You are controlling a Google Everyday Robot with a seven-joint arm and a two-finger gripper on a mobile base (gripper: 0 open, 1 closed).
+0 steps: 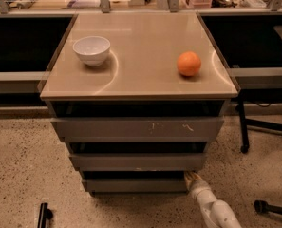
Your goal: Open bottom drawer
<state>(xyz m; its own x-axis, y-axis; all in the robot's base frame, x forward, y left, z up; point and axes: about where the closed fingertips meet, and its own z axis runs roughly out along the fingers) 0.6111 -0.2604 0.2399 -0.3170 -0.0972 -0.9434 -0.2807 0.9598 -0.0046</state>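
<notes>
The bottom drawer is the lowest and narrowest grey front of the three-drawer cabinet, just above the floor, and its front sits only slightly proud of the cabinet. My gripper comes up from the lower right on a white arm. Its tip is at the right end of the bottom drawer, by the dark gap above the drawer front. The middle drawer and the top drawer with pale scratches are above it.
A white bowl and an orange sit on the beige cabinet top. A black chair leg and castors stand on the speckled floor at right. A small black object lies at lower left.
</notes>
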